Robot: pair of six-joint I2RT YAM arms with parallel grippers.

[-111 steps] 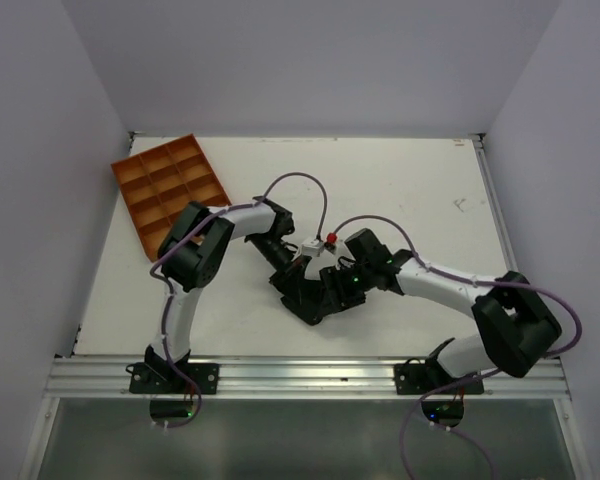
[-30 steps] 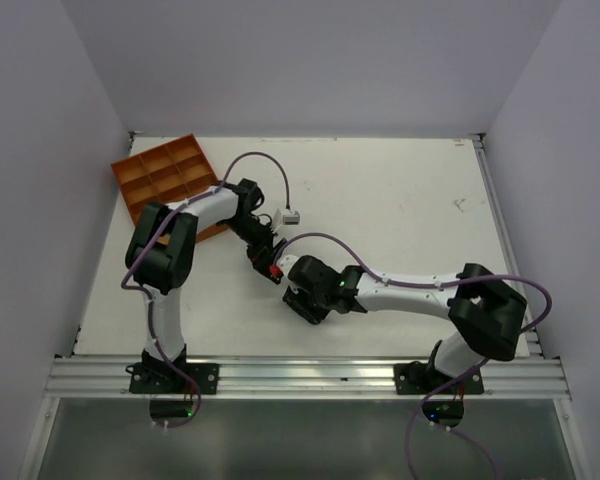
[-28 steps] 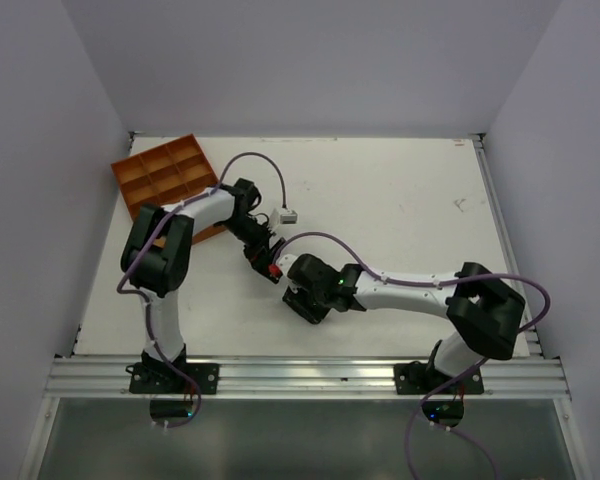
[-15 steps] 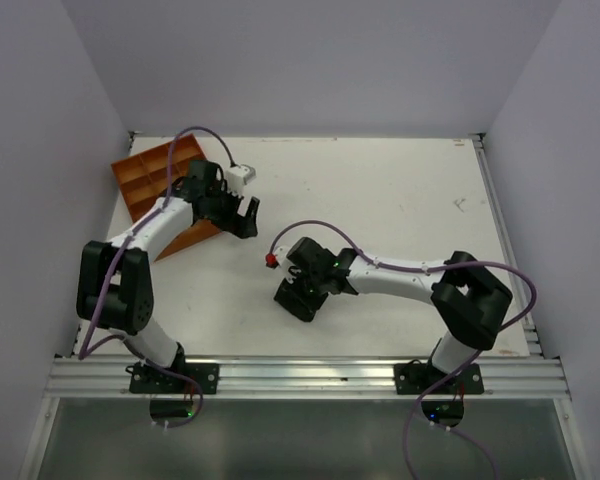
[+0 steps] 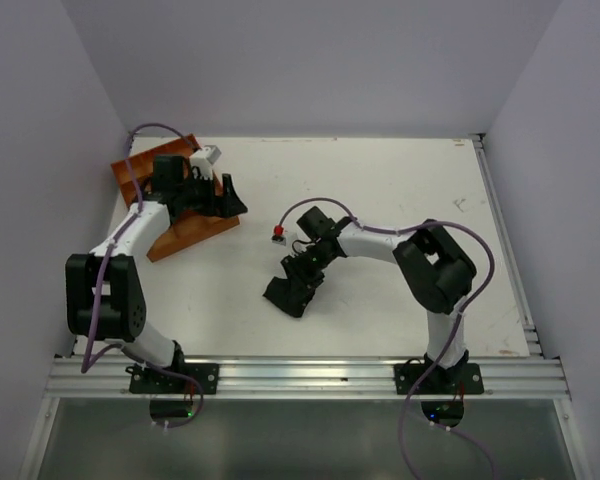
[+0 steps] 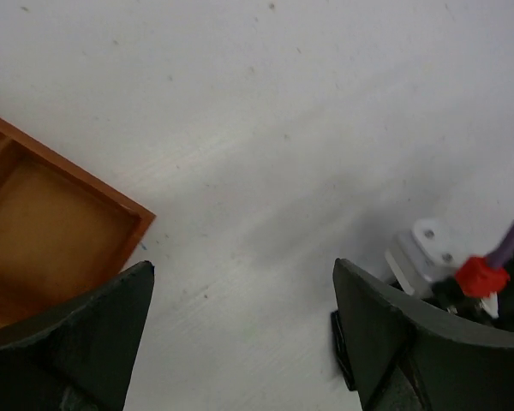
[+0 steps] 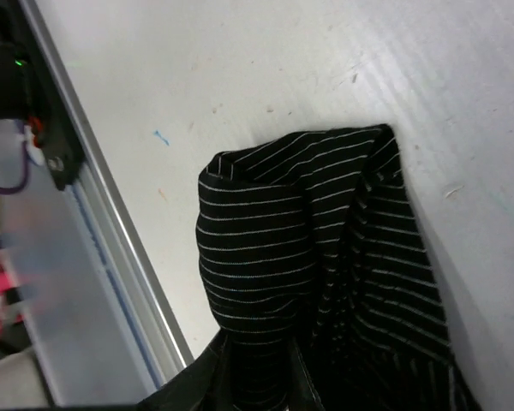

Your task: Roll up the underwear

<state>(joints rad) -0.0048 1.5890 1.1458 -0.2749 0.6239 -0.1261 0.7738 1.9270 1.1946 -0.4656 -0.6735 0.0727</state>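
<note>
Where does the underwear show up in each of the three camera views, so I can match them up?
Top external: the underwear is below centre, a dark bundle close to the front rail.
Left wrist: not in it.
Right wrist: it fills the lower middle, black with thin pale stripes.
Shared landmark: the white table, seen in all three views.
</note>
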